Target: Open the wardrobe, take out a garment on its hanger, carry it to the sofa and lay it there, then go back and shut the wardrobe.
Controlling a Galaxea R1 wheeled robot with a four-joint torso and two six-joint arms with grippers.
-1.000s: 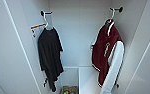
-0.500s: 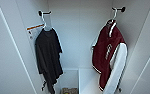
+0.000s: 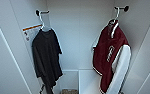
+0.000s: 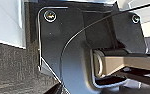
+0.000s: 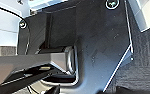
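Note:
The wardrobe (image 3: 76,37) stands open in the head view, showing its white interior straight ahead. On the right, the garment (image 3: 108,55), a maroon jacket with white sleeves, hangs on its whitish hanger (image 3: 115,23). The hanger's hook sits over a black peg (image 3: 126,8) on the right inner wall. The jacket hangs straight and nothing touches it.
A long black garment (image 3: 47,57) hangs from the left peg (image 3: 38,12), in front of an orange-and-white label (image 3: 31,31). Low white compartments (image 3: 73,80) sit at the wardrobe's bottom. Dark carpet (image 4: 11,67) (image 5: 141,62) and a white panel (image 4: 6,20) lie beneath the wrists.
The whole head view has drawn slightly closer to the wardrobe's interior, so the camera moved. The two hanging clothes have kept their places.

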